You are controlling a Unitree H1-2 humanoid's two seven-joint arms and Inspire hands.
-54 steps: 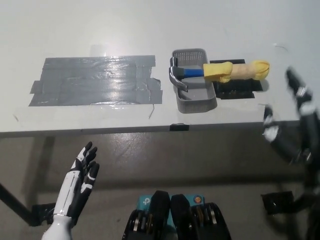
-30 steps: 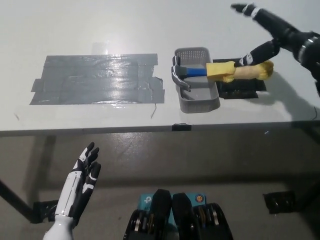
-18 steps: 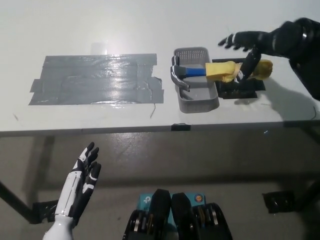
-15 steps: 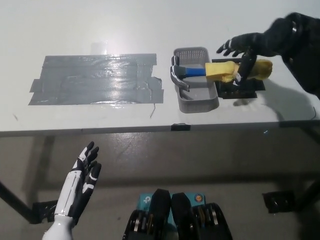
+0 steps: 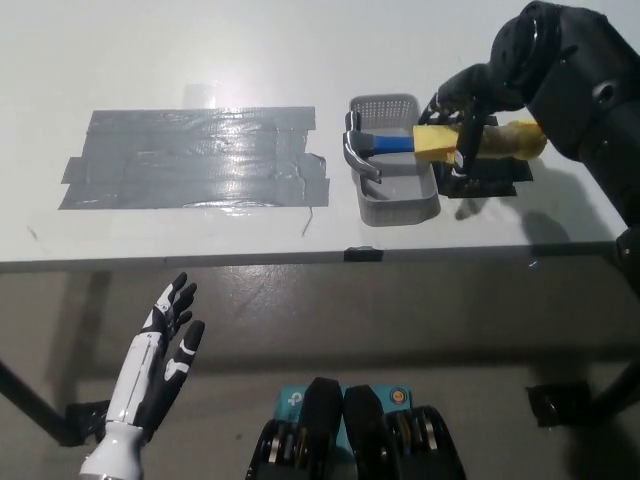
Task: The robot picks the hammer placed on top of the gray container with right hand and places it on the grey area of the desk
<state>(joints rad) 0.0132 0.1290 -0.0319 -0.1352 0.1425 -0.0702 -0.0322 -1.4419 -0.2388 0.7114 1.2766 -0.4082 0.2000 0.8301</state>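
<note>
The hammer (image 5: 400, 143) lies across the rim of the gray container (image 5: 398, 200), with its steel head (image 5: 356, 150) over the left rim. Its blue neck leads to a yellow handle (image 5: 435, 141) that sticks out to the right. My black right hand (image 5: 462, 108) hovers over that handle, open. Its fingers curve above the far side and the thumb reaches down the near side, not closed on it. The grey taped area (image 5: 190, 158) is on the desk to the left. My white left hand (image 5: 155, 365) rests open at the lower left, below the desk edge.
A black patch (image 5: 492, 181) lies on the white desk (image 5: 200, 50) under the handle's end. A small black mark (image 5: 362, 254) sits on the desk's front edge. Below the edge is grey floor.
My right arm swung in from the lower right, over the desk, and the hand has lowered, open, over the yellow handle. The hammer, container and left hand have stayed put.
</note>
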